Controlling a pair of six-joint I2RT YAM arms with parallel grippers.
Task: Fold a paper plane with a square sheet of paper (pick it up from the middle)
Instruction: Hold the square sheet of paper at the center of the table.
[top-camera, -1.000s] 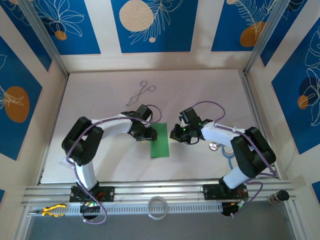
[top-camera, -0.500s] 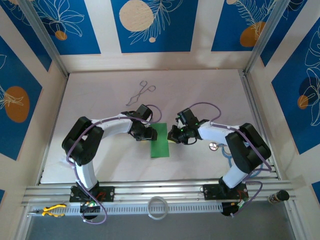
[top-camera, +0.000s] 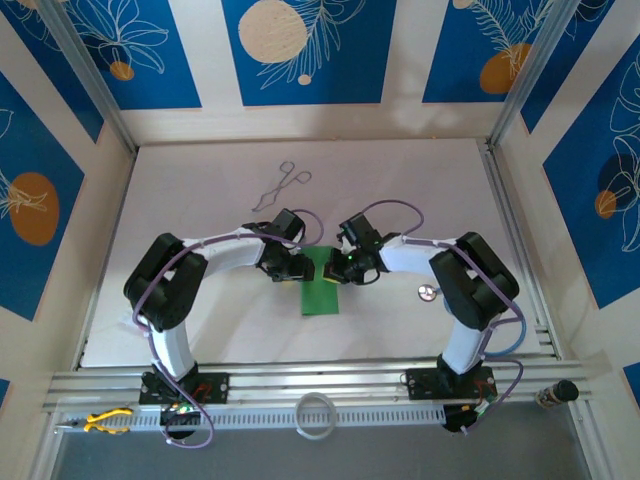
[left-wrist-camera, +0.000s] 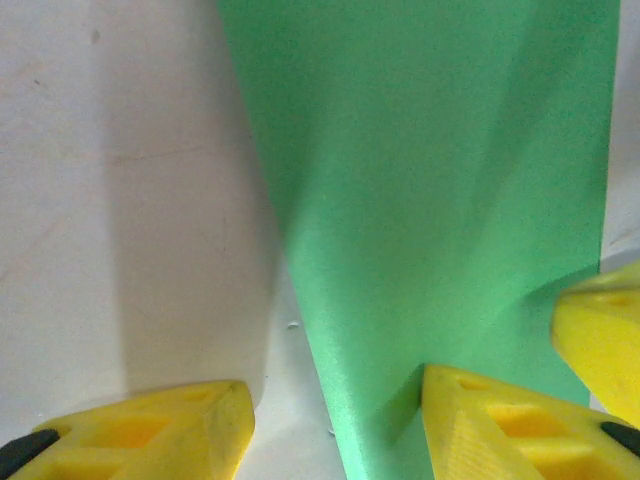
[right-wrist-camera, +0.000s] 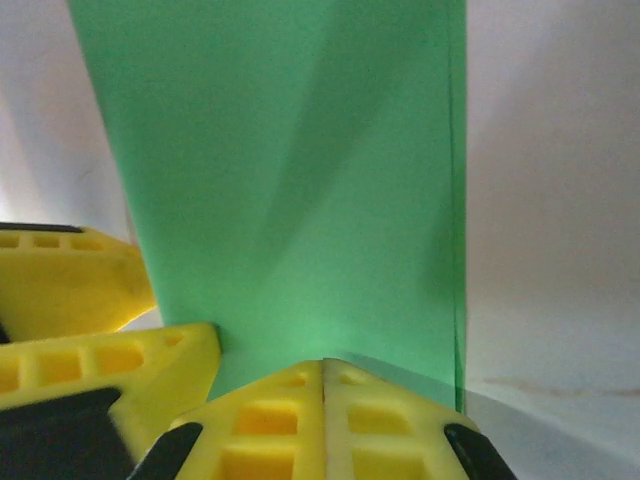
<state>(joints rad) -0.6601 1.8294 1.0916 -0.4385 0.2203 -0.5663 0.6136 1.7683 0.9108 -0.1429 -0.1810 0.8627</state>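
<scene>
The square sheet of paper (top-camera: 321, 292) is bright green and lies flat on the white table as a folded upright rectangle. My left gripper (top-camera: 292, 266) is at its upper left, jaws apart. In the left wrist view (left-wrist-camera: 332, 405) one yellow finger (left-wrist-camera: 490, 420) rests on the paper (left-wrist-camera: 430, 170) and the other (left-wrist-camera: 140, 430) on bare table. My right gripper (top-camera: 339, 268) is at the sheet's upper right. Its fingers are pressed flat together (right-wrist-camera: 323, 368), tips down on the paper (right-wrist-camera: 300, 170), with nothing between them. The two grippers' fingers almost meet over the sheet.
Thin metal forceps (top-camera: 281, 186) lie at the back of the table. A small round silver item (top-camera: 427, 292) sits right of the right arm. A white ring (top-camera: 316, 412) and yellow pliers (top-camera: 105, 420) lie on the front rail. Patterned walls enclose the table.
My right gripper has slid left onto the paper's upper right edge and closed the last bit. The left gripper and the paper have not moved.
</scene>
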